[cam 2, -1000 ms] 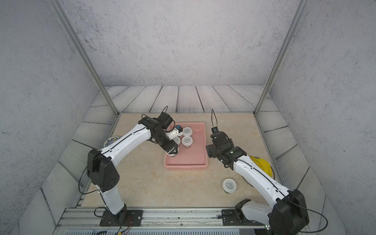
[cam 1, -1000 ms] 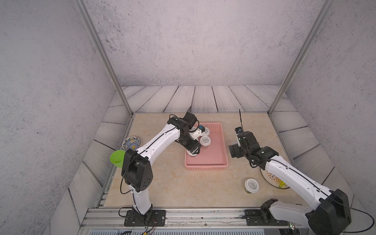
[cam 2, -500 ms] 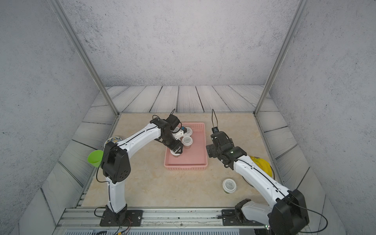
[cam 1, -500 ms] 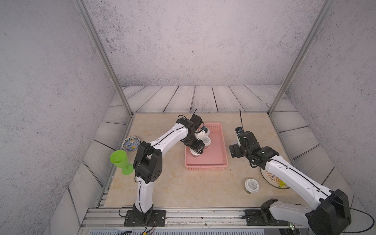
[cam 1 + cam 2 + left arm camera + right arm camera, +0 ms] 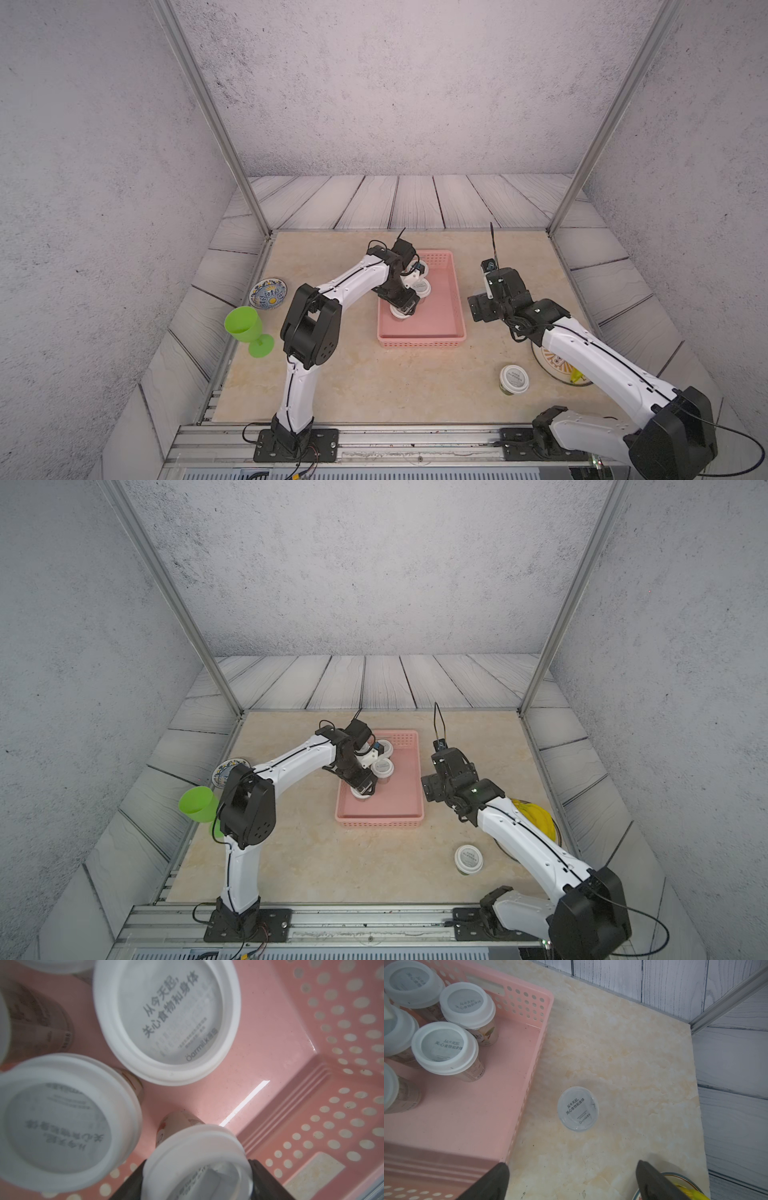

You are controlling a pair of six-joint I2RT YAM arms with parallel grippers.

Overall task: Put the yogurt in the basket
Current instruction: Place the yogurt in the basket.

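The pink basket (image 5: 419, 343) (image 5: 380, 823) sits mid-table with several white-lidded yogurt cups in it (image 5: 166, 1020) (image 5: 446, 1047). My left gripper (image 5: 402, 307) (image 5: 362, 788) (image 5: 197, 1180) reaches into its left side. It is shut on one yogurt (image 5: 400, 312) (image 5: 197, 1147) at the lid, and both dark fingers touch the rim. Another yogurt (image 5: 514, 379) (image 5: 468, 858) stands on the table at the front right. My right gripper (image 5: 478, 307) (image 5: 430, 787) (image 5: 571, 1164) hangs open over bare table just right of the basket.
A round translucent printed disc (image 5: 578, 1112) lies flat on the table under the right gripper. A plate holding something yellow (image 5: 536, 816) (image 5: 679, 1178) sits under the right arm. A green goblet (image 5: 243, 326) and a patterned dish (image 5: 268, 293) stand at the left edge.
The left arm's elbow has swung right, uncovering the green goblet. Its gripper, with the yogurt, has sunk a little lower in the basket. The right arm has not moved.
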